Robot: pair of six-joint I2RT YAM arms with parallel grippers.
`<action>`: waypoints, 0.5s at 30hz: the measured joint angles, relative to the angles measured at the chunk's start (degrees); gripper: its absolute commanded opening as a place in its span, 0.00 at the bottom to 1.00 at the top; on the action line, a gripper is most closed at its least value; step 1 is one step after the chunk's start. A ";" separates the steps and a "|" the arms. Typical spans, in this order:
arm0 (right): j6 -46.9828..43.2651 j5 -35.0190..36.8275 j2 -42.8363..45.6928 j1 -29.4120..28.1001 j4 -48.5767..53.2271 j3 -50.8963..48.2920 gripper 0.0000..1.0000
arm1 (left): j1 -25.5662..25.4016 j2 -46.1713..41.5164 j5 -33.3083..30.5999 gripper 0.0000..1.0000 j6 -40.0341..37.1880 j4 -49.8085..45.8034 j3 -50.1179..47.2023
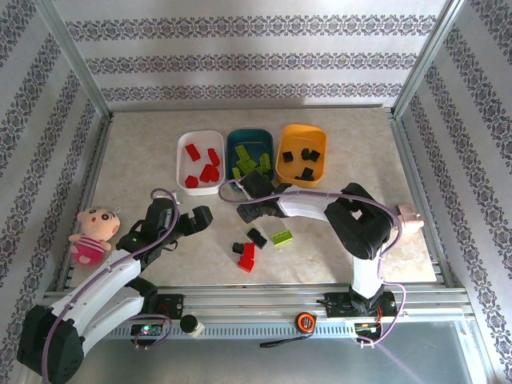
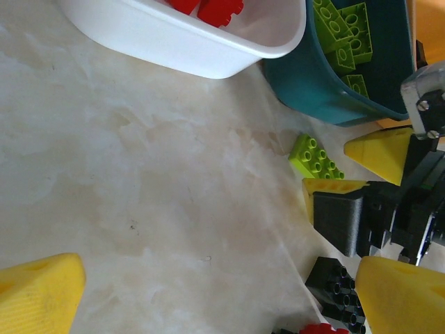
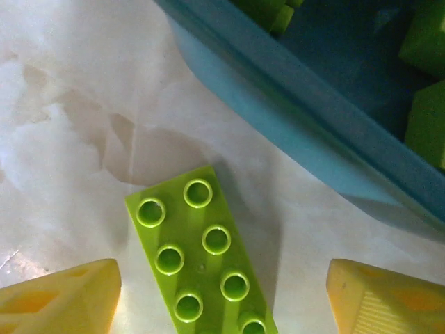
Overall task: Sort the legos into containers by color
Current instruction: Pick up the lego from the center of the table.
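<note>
Red plastic lies nearest the arms: a red brick (image 1: 246, 256) on the pale surface (image 1: 144, 152), with two black bricks (image 1: 256, 237) just beside it and a lime brick (image 1: 282, 237) a little to their right. Left of these, the left pincer (image 2: 221, 278) hovers over bare surface, released wide and empty, pointing toward the tubs. At the far left edge sits a pink doll (image 1: 90, 234). The right arm reaches across to the left. The right pincer (image 3: 222, 271) is low over the surface just in front of the teal tub (image 3: 292, 132) and is released. Its yellow fingertips (image 3: 62, 296) stand either side of a second lime brick (image 3: 198, 257), which lies flat, studs up, with a gap on each side. Farther back the three tubs stand close in a row: the white tub (image 1: 200, 140) holds red pieces (image 1: 206, 170), the teal one holds lime pieces (image 1: 248, 162), and the orange tub (image 1: 292, 138) holds black pieces (image 1: 306, 156).
</note>
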State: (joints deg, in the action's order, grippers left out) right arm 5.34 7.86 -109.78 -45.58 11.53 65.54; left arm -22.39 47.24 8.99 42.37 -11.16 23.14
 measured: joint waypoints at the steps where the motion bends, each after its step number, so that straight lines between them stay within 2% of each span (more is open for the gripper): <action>1: -0.15 0.22 -0.33 -0.17 -0.02 0.11 0.69 | 0.00 0.00 0.00 1.00 0.00 0.00 0.00; 10: -1.79 3.37 -1.53 -3.45 0.00 1.14 0.34 | 0.00 0.00 0.02 1.00 0.00 0.00 -0.04; 15: -1.05 3.02 -0.44 -3.69 -2.16 -0.66 0.27 | 0.00 0.00 0.02 1.00 0.00 0.00 -0.04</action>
State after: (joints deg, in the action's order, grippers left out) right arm 4.29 10.87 -110.21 -49.28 9.37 64.88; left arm -22.39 47.24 9.02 42.37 -11.16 23.09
